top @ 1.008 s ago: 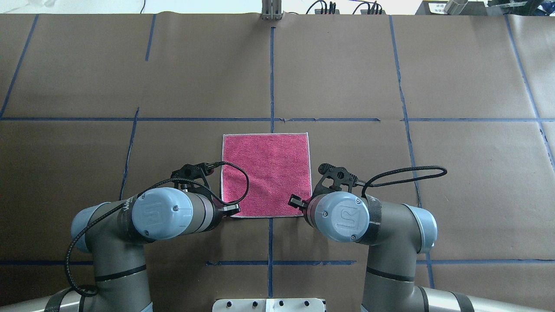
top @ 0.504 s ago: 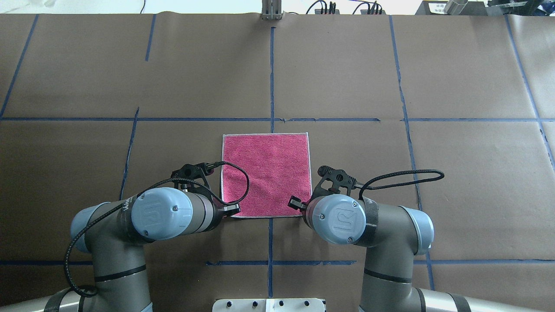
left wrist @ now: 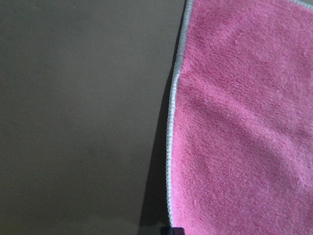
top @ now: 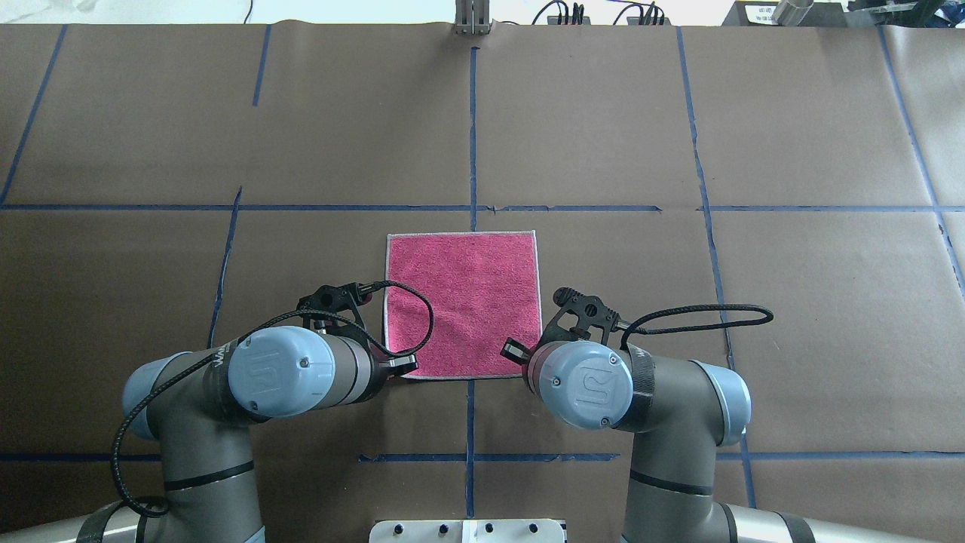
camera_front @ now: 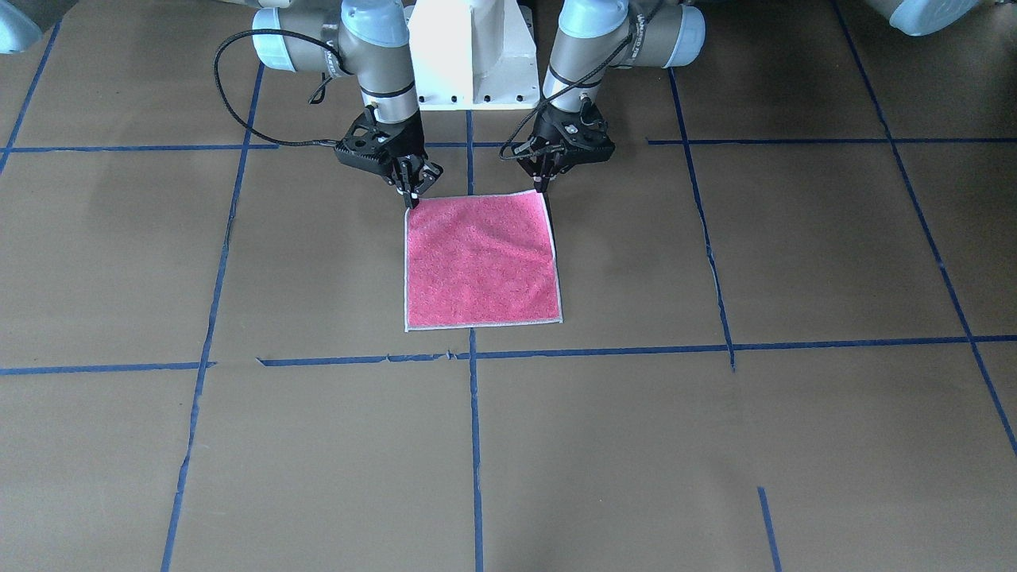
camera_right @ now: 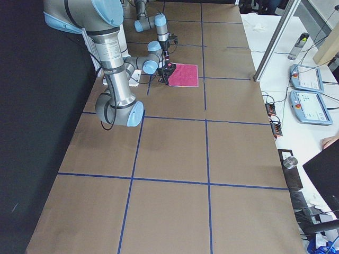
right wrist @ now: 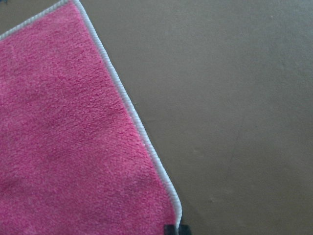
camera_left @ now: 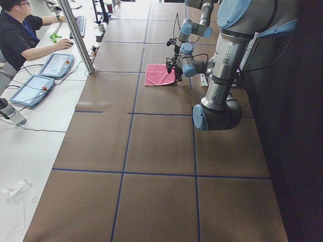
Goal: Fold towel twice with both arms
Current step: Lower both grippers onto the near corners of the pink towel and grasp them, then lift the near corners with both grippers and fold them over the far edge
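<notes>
Towel lies flat on the brown counter, pink face up, pale stitched edge showing all round. It sits in front of the robot, straddling the centre blue tape line, its far edge just short of the cross line.

Left arm comes in on the towel's left side, wrist bent down toward the near-left corner. Left fingers point straight down, drawn together on that corner. The left wrist view shows the stitched edge raised a little off the counter, with a dark shadow under it, and a dark fingertip at the bottom of the frame against the cloth.

Right arm mirrors it at the near-right corner. Right fingers are also narrow, closing on the corner. The right wrist view shows the rounded corner ending at the dark tips, with the cloth there close to the counter.

Rest of the towel is unlifted and unfolded, with light ripples near the robot's edge. Black cables loop from both wrists, the left one hanging over the towel's near-left part.
</notes>
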Controlling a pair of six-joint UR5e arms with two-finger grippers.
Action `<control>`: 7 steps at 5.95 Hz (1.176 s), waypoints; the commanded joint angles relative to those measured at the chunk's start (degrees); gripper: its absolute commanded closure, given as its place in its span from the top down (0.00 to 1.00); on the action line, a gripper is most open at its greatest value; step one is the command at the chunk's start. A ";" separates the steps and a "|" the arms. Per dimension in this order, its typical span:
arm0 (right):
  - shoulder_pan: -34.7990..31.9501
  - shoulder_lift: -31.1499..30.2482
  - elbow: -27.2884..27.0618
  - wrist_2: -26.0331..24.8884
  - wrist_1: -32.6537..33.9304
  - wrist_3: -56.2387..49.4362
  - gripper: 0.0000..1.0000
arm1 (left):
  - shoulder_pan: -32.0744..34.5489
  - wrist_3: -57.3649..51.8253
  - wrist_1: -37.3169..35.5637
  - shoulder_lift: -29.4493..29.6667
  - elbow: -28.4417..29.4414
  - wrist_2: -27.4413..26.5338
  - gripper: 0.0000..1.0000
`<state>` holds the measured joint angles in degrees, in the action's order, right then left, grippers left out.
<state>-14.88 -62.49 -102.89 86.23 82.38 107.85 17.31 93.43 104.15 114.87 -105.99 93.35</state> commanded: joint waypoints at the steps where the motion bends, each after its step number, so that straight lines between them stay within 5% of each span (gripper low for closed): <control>1: -0.32 -0.34 -2.73 -0.36 0.58 0.00 0.00 | 0.00 -0.09 -0.09 0.09 -0.70 0.26 0.00; 4: -0.94 -1.58 -18.80 0.08 12.51 -0.09 0.00 | 0.09 -0.62 -14.19 0.52 -14.28 3.50 0.00; 7: 0.11 -1.32 -15.00 -0.35 12.46 -0.27 0.00 | 1.13 -1.05 -16.53 2.11 -12.42 2.90 0.00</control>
<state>-15.08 -64.02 -120.06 86.14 95.06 107.70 17.84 92.55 87.67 116.81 -119.87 96.51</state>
